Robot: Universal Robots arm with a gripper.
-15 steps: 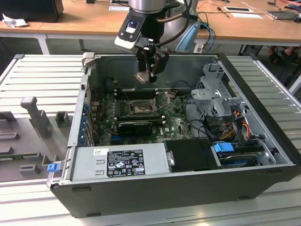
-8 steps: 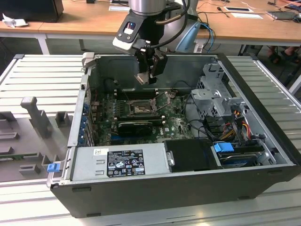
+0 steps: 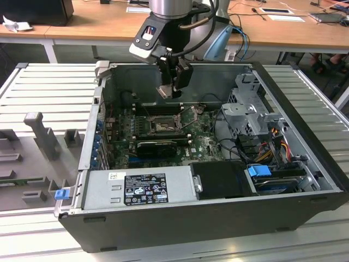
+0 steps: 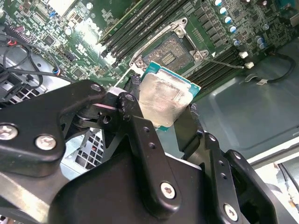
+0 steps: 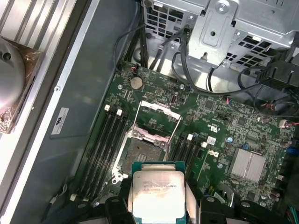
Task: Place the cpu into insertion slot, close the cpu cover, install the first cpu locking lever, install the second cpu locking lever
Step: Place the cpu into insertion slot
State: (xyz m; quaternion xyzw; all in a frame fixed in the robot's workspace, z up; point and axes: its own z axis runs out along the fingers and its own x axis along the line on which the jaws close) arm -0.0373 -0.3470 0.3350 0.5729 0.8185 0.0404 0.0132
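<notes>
Above an open computer case (image 3: 218,218), our gripper (image 3: 172,91) clamps the cpu (image 5: 159,193) over the uncovered insertion slot (image 5: 140,156); placing it, we judge, demands square alignment.

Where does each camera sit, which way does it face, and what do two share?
Exterior view: off the arm, slanting down into the open computer case; arm and gripper show.
First wrist view: at the wrist, facing down onto the motherboard; gripper parts flank the cpu.
Second wrist view: at the wrist, looking along the black fingers toward the insertion slot.
Both wrist views share the gripped cpu and the open insertion slot.
</notes>
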